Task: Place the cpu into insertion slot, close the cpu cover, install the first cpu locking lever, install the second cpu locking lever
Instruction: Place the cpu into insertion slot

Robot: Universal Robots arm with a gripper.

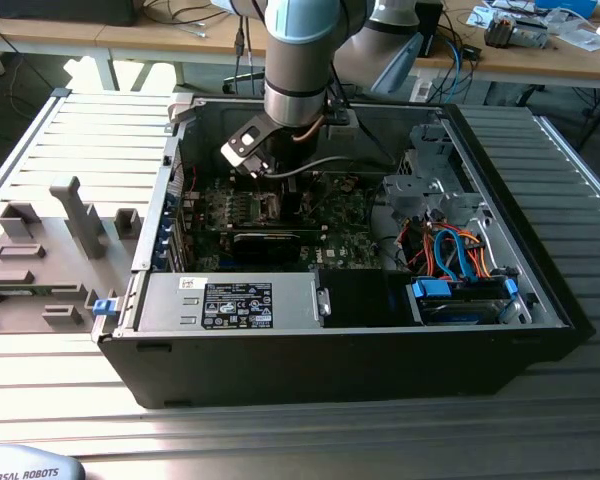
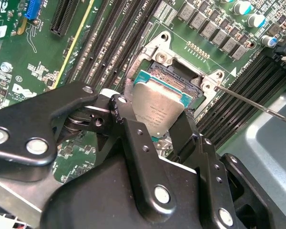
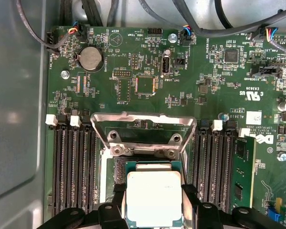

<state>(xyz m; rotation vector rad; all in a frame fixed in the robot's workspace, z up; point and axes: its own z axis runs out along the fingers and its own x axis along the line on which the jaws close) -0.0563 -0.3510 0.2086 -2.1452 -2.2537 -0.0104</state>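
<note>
cpu (image 3: pixel 154 198) in gripper (image 3: pixel 154 204) — over insertion slot (image 2: pixel 174 71)

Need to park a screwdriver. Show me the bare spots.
Bare table slats lie at the exterior view's right of the case and along its front. At that view's left, grey fixtures crowd the slats. Inside, cables and the gripper holding the cpu crowd it.

Exterior view overlooks computer case (image 1: pixel 330 372), both wrist views close above insertion slot (image 2: pixel 180 75) (image 3: pixel 118 172)
</note>
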